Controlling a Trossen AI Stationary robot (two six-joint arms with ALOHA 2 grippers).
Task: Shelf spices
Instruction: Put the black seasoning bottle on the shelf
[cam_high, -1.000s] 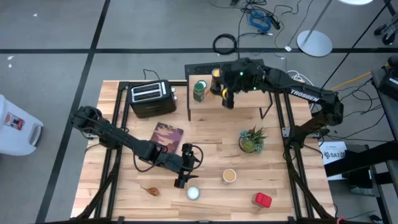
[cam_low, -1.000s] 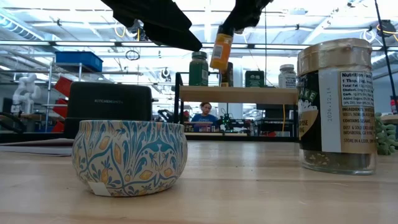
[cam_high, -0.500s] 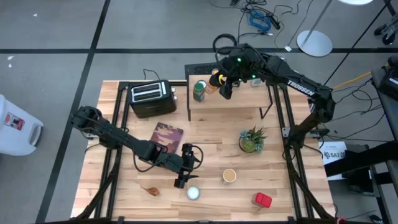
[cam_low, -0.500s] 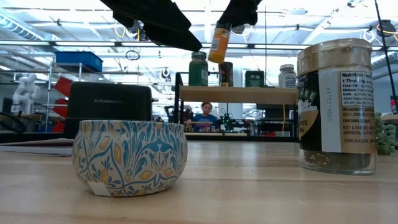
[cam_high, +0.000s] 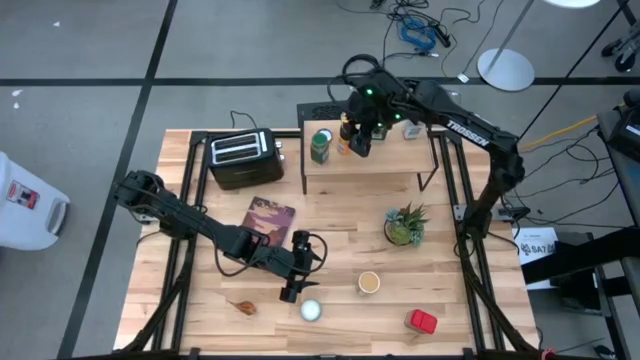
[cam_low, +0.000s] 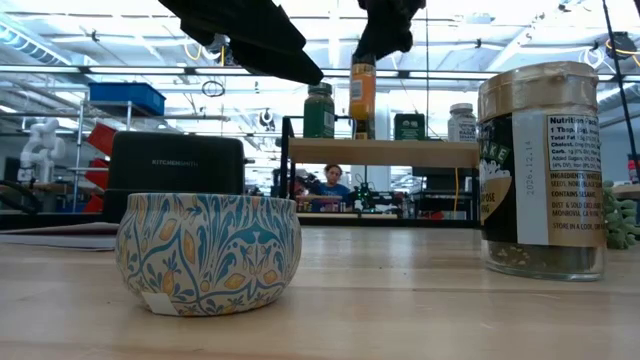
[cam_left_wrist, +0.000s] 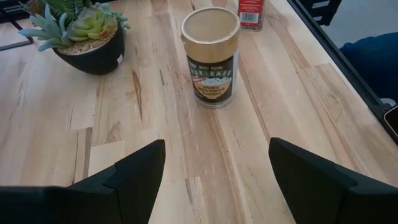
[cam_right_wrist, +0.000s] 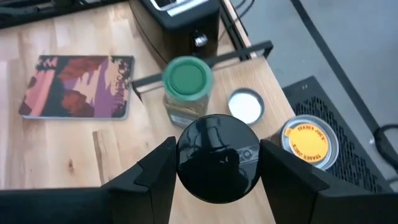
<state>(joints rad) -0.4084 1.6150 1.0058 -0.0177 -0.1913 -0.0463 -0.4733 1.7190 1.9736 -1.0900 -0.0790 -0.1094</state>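
The right gripper hangs over the rear part of the small wooden shelf, its fingers clamped on the black cap of an orange-labelled spice bottle. In the low view the bottle hangs upright from the gripper, its base just above the shelf top, not touching it. The wrist view looks straight down on the black cap between the two fingers. Around it on the shelf stand a green-lidded jar, a small white-lidded jar and a yellow-topped tin, all near the held bottle. To place the bottle well, the gripper likely needs to descend straight down, keeping it vertical, into the free patch of wood between these neighbours, and release only once the base rests flat. The main risk is the fingers brushing the green-lidded jar as they spread, since it stands just beside the held bottle. The left gripper waits low over the near part of the bench, fingers spread wide and empty, facing a tan-lidded spice jar ahead of it, with a potted succulent off to one side and a red-labelled tin beyond. A patterned tin also sits on the bench.
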